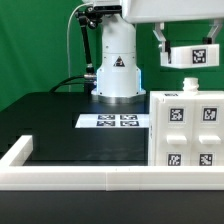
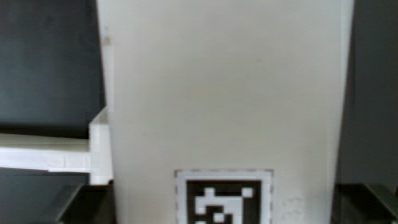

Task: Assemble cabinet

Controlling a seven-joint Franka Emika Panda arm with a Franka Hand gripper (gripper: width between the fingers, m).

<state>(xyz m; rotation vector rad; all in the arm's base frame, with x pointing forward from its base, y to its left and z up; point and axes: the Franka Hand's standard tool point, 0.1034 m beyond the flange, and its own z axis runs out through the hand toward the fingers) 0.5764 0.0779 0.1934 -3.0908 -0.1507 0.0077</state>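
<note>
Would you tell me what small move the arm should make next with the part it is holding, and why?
Probably lower it straight down, slowly. The gripper holds the white tagged part in the air above the cabinet, clearly apart from it and roughly over the small knob on the cabinet's top.

White arm base [image 1: 116, 45] with triangular warning sticker [image 1: 117, 64] and black cable [image 1: 70, 45].
</note>
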